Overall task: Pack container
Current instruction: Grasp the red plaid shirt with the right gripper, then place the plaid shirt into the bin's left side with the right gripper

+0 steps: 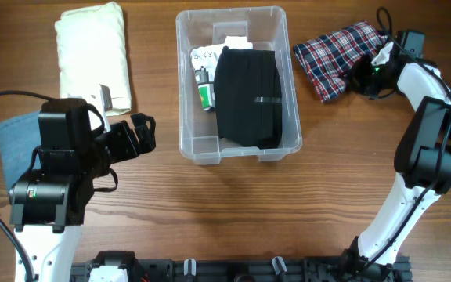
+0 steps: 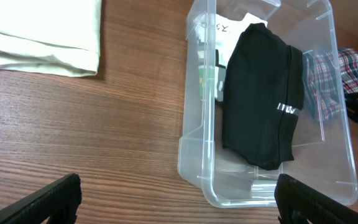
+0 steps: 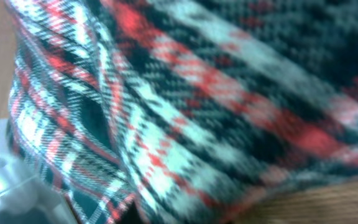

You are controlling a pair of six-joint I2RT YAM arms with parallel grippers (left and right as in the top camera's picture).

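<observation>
The clear container (image 1: 183, 102) stands at the middle back of the table; it also shows in the left wrist view (image 2: 194, 155). A folded black garment (image 1: 247, 98) lies inside it (image 2: 263, 106), beside a white label and a small green item (image 1: 204, 94). My left gripper (image 1: 143, 133) is open and empty, just left of the container's near left corner (image 2: 179, 199). My right gripper (image 1: 369, 77) is at the right end of a plaid cloth (image 1: 335, 51) right of the container. The plaid cloth fills the blurred right wrist view (image 3: 197, 93) and hides the fingers, which seem shut on it.
A folded cream cloth (image 1: 92, 55) lies at the back left, also in the left wrist view (image 2: 42, 31). A blue cloth (image 1: 14, 145) lies at the left edge, partly under my left arm. Bare wood lies in front of the container.
</observation>
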